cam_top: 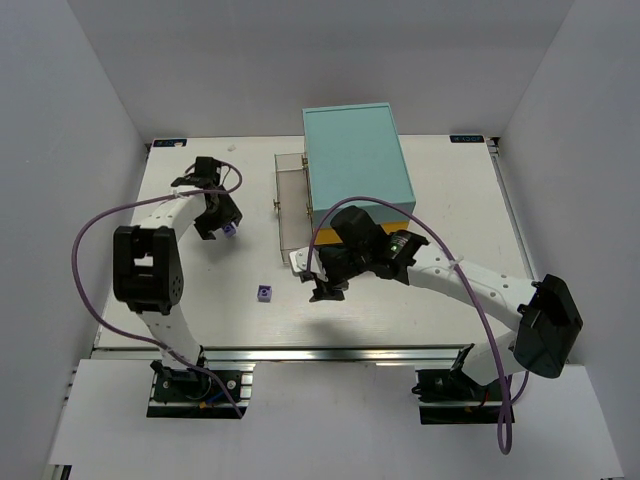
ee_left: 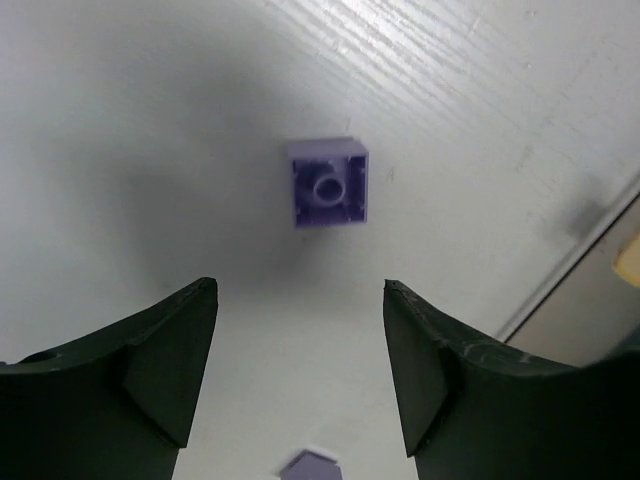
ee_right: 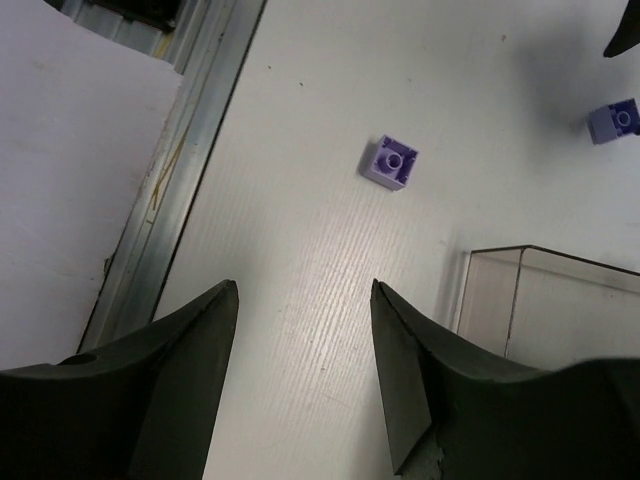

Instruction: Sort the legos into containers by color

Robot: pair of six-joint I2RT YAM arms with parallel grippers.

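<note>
A purple lego lies on the table dead ahead of the left gripper, centred between its spread fingers; square, no long axis. The right gripper, also spread, has another lego farther ahead, slightly right.

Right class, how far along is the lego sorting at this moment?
Done: one clear drawer is pulled out; no bricks visible inside. In hand: left jaws open over a purple lego, nothing gripped. Left: that brick and another purple lego on the table.
</note>
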